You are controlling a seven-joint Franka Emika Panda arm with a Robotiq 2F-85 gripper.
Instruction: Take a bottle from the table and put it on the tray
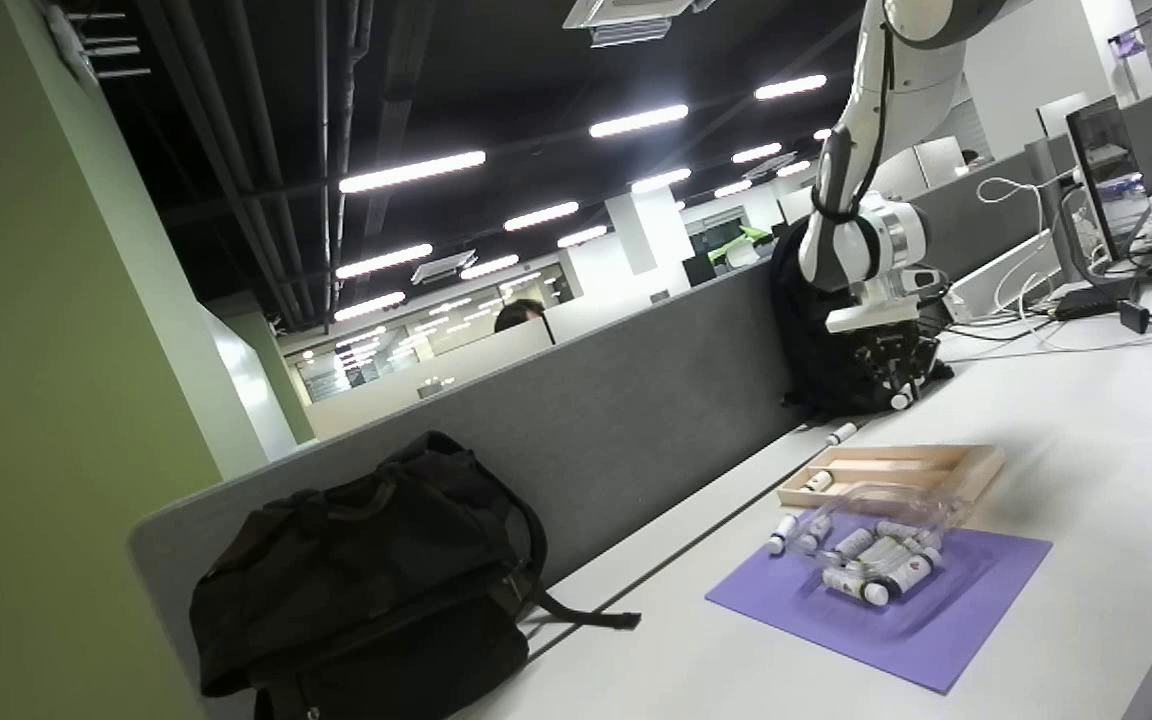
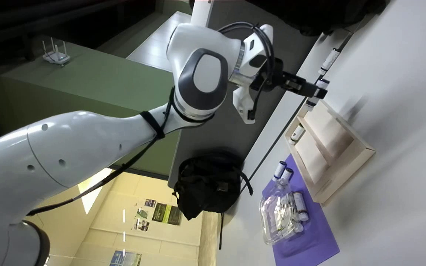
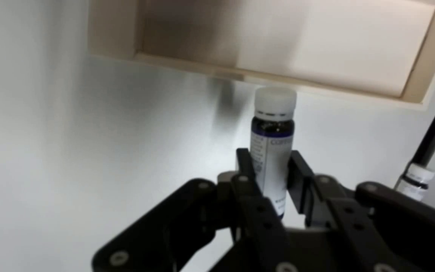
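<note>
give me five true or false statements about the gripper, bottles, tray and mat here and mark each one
1. The gripper holds a white-capped bottle. True.
2. Another bottle lies in the wooden tray. True.
3. The wooden tray is one undivided space. False: a divider splits it.
4. The clear container is on the purple mat. True.
5. The held bottle rests in the wooden tray. False: it is in the gripper, outside the tray's edge.
</note>
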